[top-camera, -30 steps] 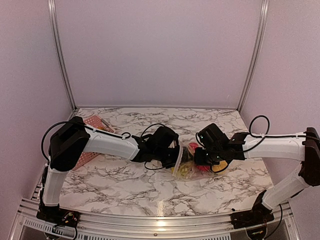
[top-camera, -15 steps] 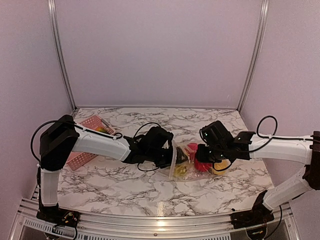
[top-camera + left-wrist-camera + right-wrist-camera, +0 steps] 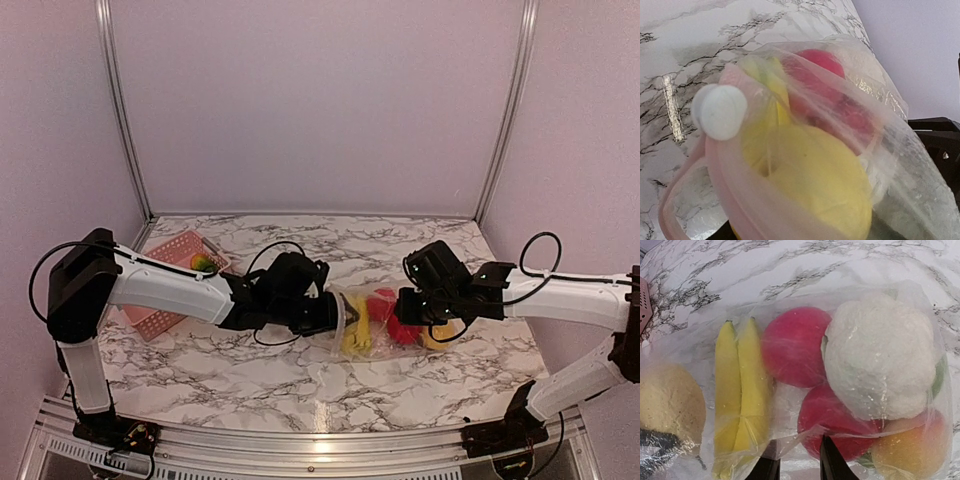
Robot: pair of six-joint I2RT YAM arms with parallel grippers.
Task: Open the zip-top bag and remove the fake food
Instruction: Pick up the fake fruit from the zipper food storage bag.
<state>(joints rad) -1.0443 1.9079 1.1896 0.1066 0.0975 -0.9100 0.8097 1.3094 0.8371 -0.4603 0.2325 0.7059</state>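
Marble-pattern table [image 3: 250,370], white with grey veins, glare spot near front edge. Pink slatted basket [image 3: 180,245] at left rear of table, set at an angle, close to the left wall. Plain lilac back wall [image 3: 320,100]. Two metal posts [image 3: 118,110] frame it. Aluminium rail [image 3: 320,445] along front.

Nothing legible in any view — no words, labels or numbers on the zip-top bag [image 3: 790,405] or pink basket [image 3: 150,318].
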